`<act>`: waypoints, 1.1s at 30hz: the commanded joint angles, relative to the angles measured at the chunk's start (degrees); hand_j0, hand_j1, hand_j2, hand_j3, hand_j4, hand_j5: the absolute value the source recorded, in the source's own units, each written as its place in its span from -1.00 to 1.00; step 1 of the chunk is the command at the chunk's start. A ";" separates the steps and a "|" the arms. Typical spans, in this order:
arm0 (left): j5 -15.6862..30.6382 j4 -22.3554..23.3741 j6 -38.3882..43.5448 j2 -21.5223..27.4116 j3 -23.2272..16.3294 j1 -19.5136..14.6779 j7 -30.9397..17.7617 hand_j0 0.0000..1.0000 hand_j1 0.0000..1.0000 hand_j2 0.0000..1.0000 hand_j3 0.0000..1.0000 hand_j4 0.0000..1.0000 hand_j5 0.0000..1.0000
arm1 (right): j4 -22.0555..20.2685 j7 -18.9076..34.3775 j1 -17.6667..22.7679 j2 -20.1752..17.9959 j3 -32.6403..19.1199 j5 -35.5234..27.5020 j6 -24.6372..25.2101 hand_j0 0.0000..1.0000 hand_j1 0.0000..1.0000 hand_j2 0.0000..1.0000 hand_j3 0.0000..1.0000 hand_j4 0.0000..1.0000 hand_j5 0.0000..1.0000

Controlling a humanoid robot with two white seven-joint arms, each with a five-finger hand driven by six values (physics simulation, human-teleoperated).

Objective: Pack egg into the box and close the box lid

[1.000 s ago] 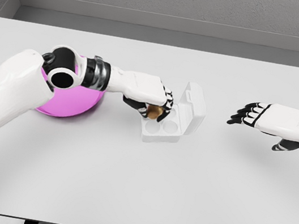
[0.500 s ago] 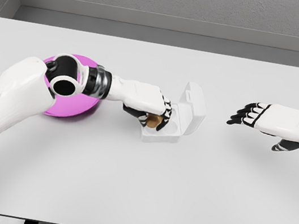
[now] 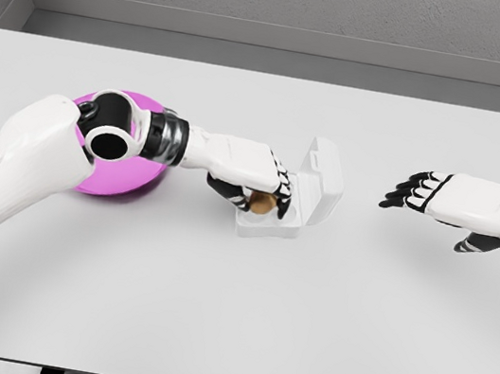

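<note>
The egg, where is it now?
In the head view, the egg is near the centre, in the left hand, over the open box, right of the pink bowl.

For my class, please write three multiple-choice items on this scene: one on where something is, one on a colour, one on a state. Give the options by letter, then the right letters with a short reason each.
1. Where is the brown egg?
A. in the left robot hand, over the egg box
B. in the bowl
C. beside the right robot hand

2. What colour is the bowl behind the left arm?
A. green
B. magenta
C. yellow

3. How does the box lid stand?
A. shut flat
C. lying apart on the table
B. open, raised at the box's right side

Answers: 1 A, the fingers close round the egg above the tray. 2 B, a magenta rim shows by the forearm. 3 B, the lid stands up. The right robot hand hovers open, apart.
</note>
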 commanded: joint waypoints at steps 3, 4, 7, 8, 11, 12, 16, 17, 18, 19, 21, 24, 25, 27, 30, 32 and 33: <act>0.65 0.04 0.15 0.13 0.09 0.00 0.03 0.55 0.55 0.55 0.55 0.55 0.55 | 0.05 -0.02 0.00 -0.07 0.07 -0.28 0.15 1.00 1.00 1.00 1.00 1.00 1.00; 0.65 0.04 0.15 0.21 0.09 0.00 0.03 0.59 0.59 0.59 0.59 0.59 0.59 | 0.05 -0.02 0.00 -0.07 -0.02 -0.28 0.15 1.00 1.00 1.00 1.00 1.00 1.00; 1.09 0.21 0.15 0.48 0.09 0.00 0.03 0.77 0.77 0.77 0.77 0.77 0.77 | 0.05 -0.02 0.00 -0.07 0.07 -0.28 0.15 1.00 1.00 1.00 1.00 1.00 1.00; 1.18 0.30 0.15 0.74 0.17 0.09 0.03 0.81 0.81 0.81 0.81 0.81 0.81 | -0.04 -0.02 0.00 0.02 0.07 -0.28 0.15 1.00 1.00 1.00 1.00 1.00 1.00; 1.27 0.30 0.15 0.83 0.17 0.00 0.03 0.87 0.87 0.87 0.87 0.87 0.87 | -0.04 -0.02 0.00 -0.07 0.07 -0.28 0.15 1.00 1.00 1.00 1.00 1.00 1.00; 1.53 0.30 0.15 0.83 0.17 0.00 0.03 0.90 0.90 0.90 0.90 0.90 0.90 | -0.04 -0.02 0.00 -0.07 0.07 -0.28 0.15 1.00 1.00 1.00 1.00 1.00 1.00; 2.23 0.21 0.15 0.92 0.35 -0.26 0.03 0.97 0.97 0.97 0.97 0.97 0.97 | 0.05 -0.02 0.00 -0.07 -0.02 -0.28 0.15 1.00 1.00 1.00 1.00 1.00 1.00; 2.41 0.21 0.15 1.09 0.35 -0.26 0.03 1.00 1.00 1.00 1.00 1.00 1.00 | 0.05 -0.02 0.00 -0.07 -0.02 -0.28 0.15 1.00 1.00 1.00 1.00 1.00 1.00; 3.11 0.12 0.15 2.23 0.44 -0.18 0.03 1.00 1.00 1.00 1.00 1.00 1.00 | 0.05 -0.02 0.00 -0.07 -0.02 -0.28 0.15 1.00 1.00 1.00 1.00 1.00 1.00; 3.64 0.12 0.15 2.41 0.44 -0.26 0.03 1.00 1.00 1.00 1.00 1.00 1.00 | 0.05 -0.02 0.00 -0.07 -0.02 -0.28 0.15 1.00 1.00 1.00 1.00 1.00 1.00; 3.64 0.04 0.15 2.50 0.44 -0.18 0.03 1.00 1.00 1.00 1.00 1.00 1.00 | 0.05 -0.02 0.00 -0.07 -0.02 -0.20 0.15 1.00 1.00 1.00 1.00 1.00 1.00; 3.64 -0.05 0.15 2.59 0.44 -0.26 0.03 1.00 1.00 1.00 1.00 1.00 1.00 | -0.04 -0.02 0.00 -0.07 -0.02 -0.28 0.15 1.00 1.00 1.00 1.00 1.00 1.00; 3.90 -0.05 0.15 2.59 0.44 -0.26 0.03 1.00 1.00 1.00 1.00 1.00 1.00 | -0.04 -0.02 0.00 -0.07 -0.02 -0.28 0.15 1.00 1.00 1.00 1.00 1.00 1.00; 3.90 -0.05 0.15 2.59 0.44 -0.26 0.03 1.00 1.00 1.00 1.00 1.00 1.00 | -0.22 -0.02 -0.09 0.37 -0.02 -0.20 0.15 1.00 1.00 1.00 1.00 1.00 1.00; 5.13 -0.23 0.15 3.90 0.53 -0.26 0.03 1.00 1.00 1.00 1.00 1.00 1.00 | -0.39 -0.02 -0.18 0.54 -0.02 -0.20 0.15 1.00 1.00 1.00 1.00 1.00 1.00; 6.18 -0.32 0.15 4.61 0.53 -0.35 0.03 1.00 1.00 1.00 1.00 1.00 1.00 | -0.31 -0.02 -0.26 0.72 -0.02 -0.11 0.15 1.00 1.00 1.00 1.00 1.00 1.00; 6.89 -0.32 0.15 4.70 0.61 -0.35 0.03 1.00 1.00 1.00 1.00 1.00 1.00 | -0.31 -0.02 -0.26 0.72 -0.02 -0.11 0.15 1.00 1.00 1.00 1.00 1.00 1.00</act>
